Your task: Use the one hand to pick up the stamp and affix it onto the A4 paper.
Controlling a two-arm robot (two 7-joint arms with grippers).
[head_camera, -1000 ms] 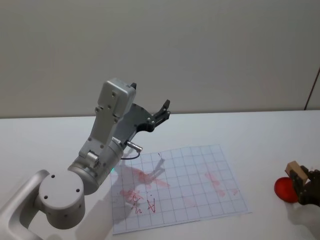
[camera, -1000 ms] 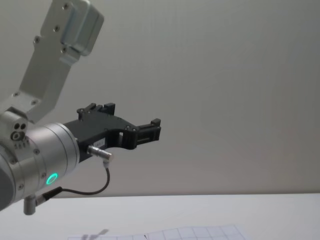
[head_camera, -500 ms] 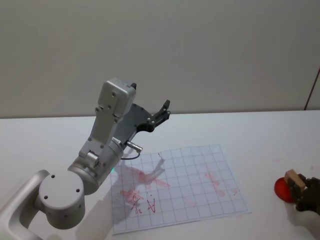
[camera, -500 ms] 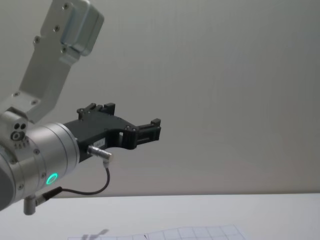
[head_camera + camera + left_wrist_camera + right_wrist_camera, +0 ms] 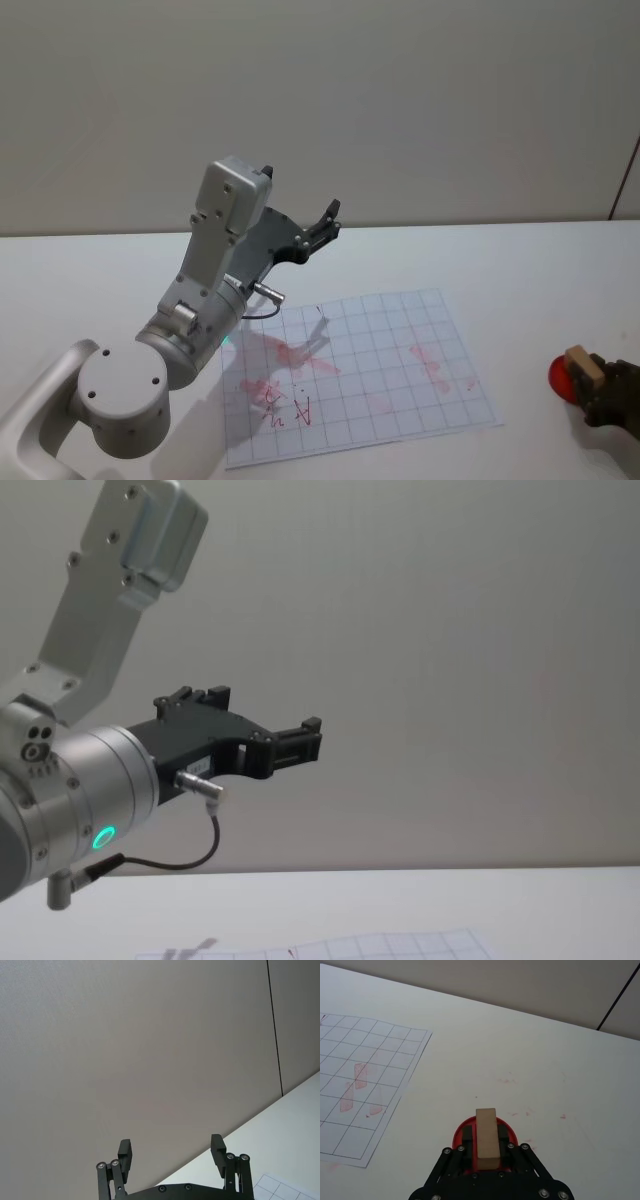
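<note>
The stamp (image 5: 486, 1122), a light-brown wooden block, stands upright between the fingers of my right gripper (image 5: 485, 1141), which is shut on it. It is just above a round red ink pad (image 5: 458, 1135). In the head view the stamp (image 5: 582, 364) and right gripper (image 5: 596, 388) are at the table's near right, to the right of the A4 paper (image 5: 352, 372). The gridded sheet lies flat and carries red stamp marks and red writing. My left gripper (image 5: 324, 224) is parked high above the table's left side, open and holding nothing (image 5: 171, 1152).
The left arm's silver body (image 5: 215, 290) looms over the paper's left part and casts a shadow there. The red ink pad (image 5: 560, 379) lies on the white table (image 5: 520, 270) near its right edge. Small red specks (image 5: 520, 1112) dot the table beyond the pad.
My right gripper has moved down and toward the table's near edge with the stamp, over the red pad. The left arm has not moved.
</note>
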